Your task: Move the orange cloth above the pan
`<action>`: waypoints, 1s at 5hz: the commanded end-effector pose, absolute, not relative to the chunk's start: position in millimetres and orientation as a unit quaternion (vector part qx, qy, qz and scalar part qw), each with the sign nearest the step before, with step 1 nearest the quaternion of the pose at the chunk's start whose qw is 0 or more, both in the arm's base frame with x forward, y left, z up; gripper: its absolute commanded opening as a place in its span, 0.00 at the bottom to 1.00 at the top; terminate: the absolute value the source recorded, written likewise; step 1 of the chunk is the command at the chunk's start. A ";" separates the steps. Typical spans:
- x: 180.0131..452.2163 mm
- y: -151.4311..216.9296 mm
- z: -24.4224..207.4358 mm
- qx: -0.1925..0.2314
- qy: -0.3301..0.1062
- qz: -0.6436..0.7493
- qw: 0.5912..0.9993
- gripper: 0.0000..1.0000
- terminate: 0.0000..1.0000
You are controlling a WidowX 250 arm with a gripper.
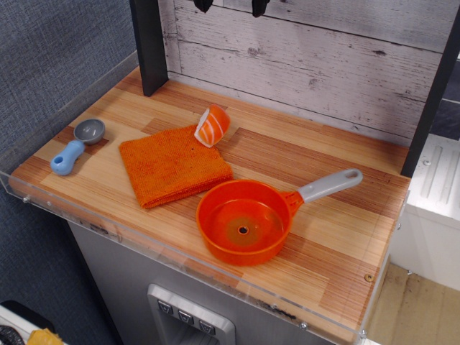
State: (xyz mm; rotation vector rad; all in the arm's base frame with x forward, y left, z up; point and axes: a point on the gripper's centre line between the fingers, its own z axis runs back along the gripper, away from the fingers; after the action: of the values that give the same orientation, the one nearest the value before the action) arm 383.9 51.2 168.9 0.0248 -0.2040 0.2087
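The orange cloth [172, 165] lies flat and folded on the wooden counter, left of centre. The pan [243, 221], round and orange with a grey handle [330, 185] pointing right, stands just right of and in front of the cloth, its rim touching or nearly touching the cloth's near right corner. The pan is empty, with a small hole in its base. My gripper [230, 6] shows only as two dark fingertips at the top edge, spread apart, empty, high above and behind the cloth.
A small orange-and-white striped toy piece [213, 126] rests at the cloth's far right corner. A grey-and-blue scoop [77, 146] lies at the left. A dark post [149, 47] stands at the back left. A clear acrylic lip [180, 259] edges the counter's front.
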 end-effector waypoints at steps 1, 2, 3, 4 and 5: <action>383.9 51.2 168.9 0.012 -0.102 0.104 0.989 1.00 0.00; 358.7 65.7 176.0 0.002 -0.101 0.101 0.990 1.00 0.00; 318.0 80.1 179.4 0.010 -0.102 0.113 0.988 1.00 0.00; 286.6 93.3 187.1 0.015 -0.113 0.126 0.985 1.00 0.00; 266.6 108.5 178.5 0.018 -0.121 0.146 0.982 1.00 0.00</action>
State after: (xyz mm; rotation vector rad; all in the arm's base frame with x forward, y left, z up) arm 267.4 108.7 165.4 0.0226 -0.2026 0.2974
